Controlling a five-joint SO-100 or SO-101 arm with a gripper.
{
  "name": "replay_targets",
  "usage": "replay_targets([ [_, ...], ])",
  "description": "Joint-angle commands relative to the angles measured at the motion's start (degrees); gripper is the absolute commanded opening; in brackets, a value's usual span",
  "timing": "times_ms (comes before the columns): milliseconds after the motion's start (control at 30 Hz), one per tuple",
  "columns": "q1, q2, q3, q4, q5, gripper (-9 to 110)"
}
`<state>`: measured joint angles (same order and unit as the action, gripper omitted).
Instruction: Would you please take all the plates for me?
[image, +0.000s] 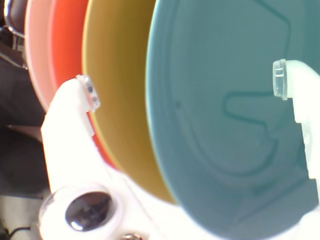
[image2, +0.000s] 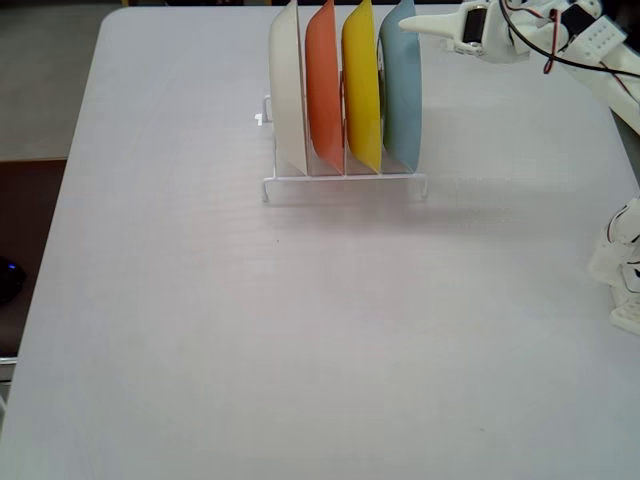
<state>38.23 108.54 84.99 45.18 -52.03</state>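
Four plates stand on edge, side by side, in a white wire rack (image2: 340, 181) at the table's far middle: cream-white (image2: 288, 90), orange (image2: 324, 90), yellow (image2: 361, 90) and light blue (image2: 402, 95). My gripper (image2: 410, 22) reaches in from the upper right, its tip at the light blue plate's top rim. In the wrist view the gripper (image: 183, 86) is open. The light blue plate (image: 225, 150) fills the space between the fingers, and its rim and the yellow plate (image: 117, 75) lie between them. The orange plate (image: 67, 40) and the cream-white plate (image: 37, 50) stand beyond the left finger.
The arm's white base (image2: 625, 270) stands at the table's right edge, with red and black wires along the arm above it. The pale table (image2: 250, 350) stretches wide in front of the rack. A dark object (image2: 8, 280) lies off the table's left edge.
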Motion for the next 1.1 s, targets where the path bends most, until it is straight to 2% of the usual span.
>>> replay_targets([
  [0, -1.14, -0.79, -5.36, -1.14, 0.35, 39],
  [267, -2.64, -2.72, -6.5, -1.14, 2.81, 23],
  [400, -3.69, -2.99, -7.65, -1.32, 4.31, 0],
  [567, -3.87, -3.87, -12.3, 1.32, 8.0, 0],
  [833, -4.22, -8.7, -37.53, 13.27, 11.34, -1],
  [1067, -2.81, -8.88, -49.66, 17.14, 15.64, -1],
])
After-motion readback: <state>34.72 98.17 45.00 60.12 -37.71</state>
